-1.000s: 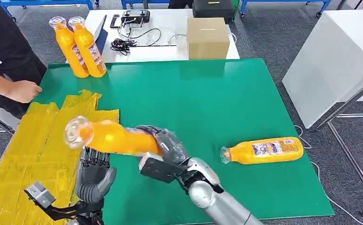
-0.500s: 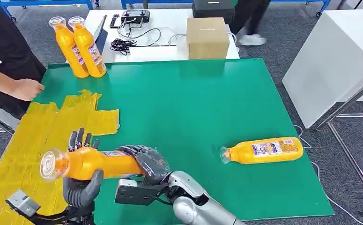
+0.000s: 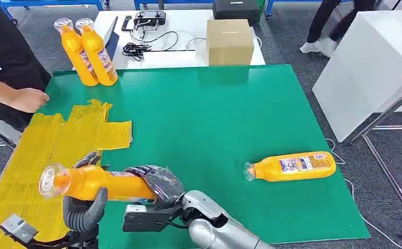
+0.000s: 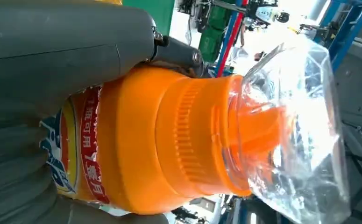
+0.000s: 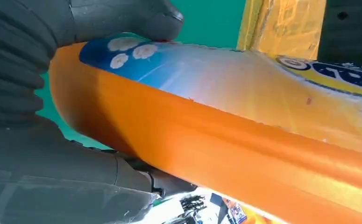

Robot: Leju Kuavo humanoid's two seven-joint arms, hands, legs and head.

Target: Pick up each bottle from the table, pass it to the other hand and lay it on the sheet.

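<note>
Head cam looks down from up high over the green table (image 3: 230, 114). Both wrist cams sit super close on the same orange bottle (image 3: 102, 182), near the front-left corner.

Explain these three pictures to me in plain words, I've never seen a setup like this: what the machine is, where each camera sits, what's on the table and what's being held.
This is a humanoid robot with two silver arms that end in many-fingered hands.

The wide picture is from a camera high on its body, looking down at a green table. The two close-ups come from cameras at its wrists, just behind each hand, so they look turned and crowded.

Both hands are on one orange bottle: the right hand grips its base end and the left hand wraps it near the clear cap, above a yellow sheet.

A second orange bottle lies on its side on the green. Two more bottles stand at the far corner. A cardboard box sits on a white table behind, and a person's hand rests at the table's edge.
</note>
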